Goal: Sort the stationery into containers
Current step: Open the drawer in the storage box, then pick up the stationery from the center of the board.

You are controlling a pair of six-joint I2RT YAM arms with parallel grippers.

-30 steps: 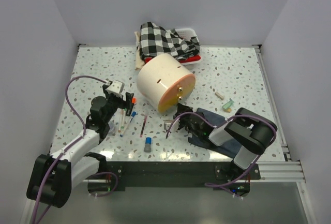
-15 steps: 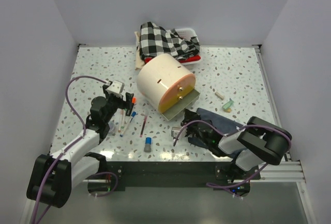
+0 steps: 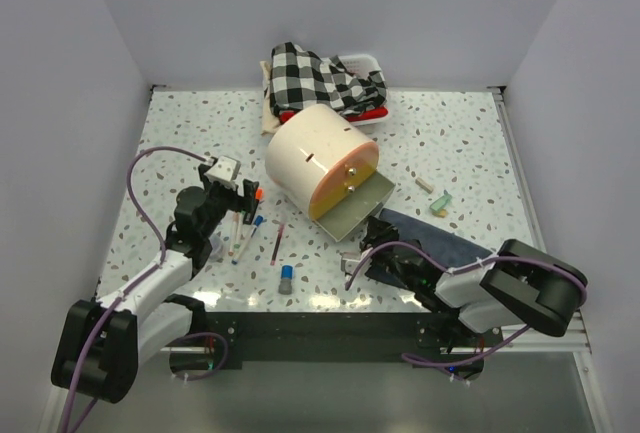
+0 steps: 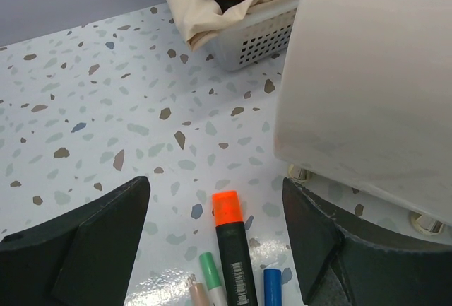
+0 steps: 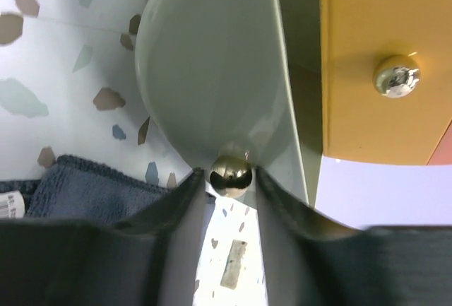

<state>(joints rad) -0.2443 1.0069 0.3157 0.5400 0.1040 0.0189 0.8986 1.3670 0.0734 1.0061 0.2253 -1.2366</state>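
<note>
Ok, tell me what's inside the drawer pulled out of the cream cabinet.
The pulled-out part of the drawer shows only a bare grey-green surface, with nothing lying in it. Its back end is hidden inside the cabinet. The right gripper is opening around its knob.

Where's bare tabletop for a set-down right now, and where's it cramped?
Free: back-left corner, left of the cabinet; back-right, between the white tray and the green and beige bits. Crowded: front strip, with pens, blue-capped tube, open drawer, dark blue cloth.
</note>
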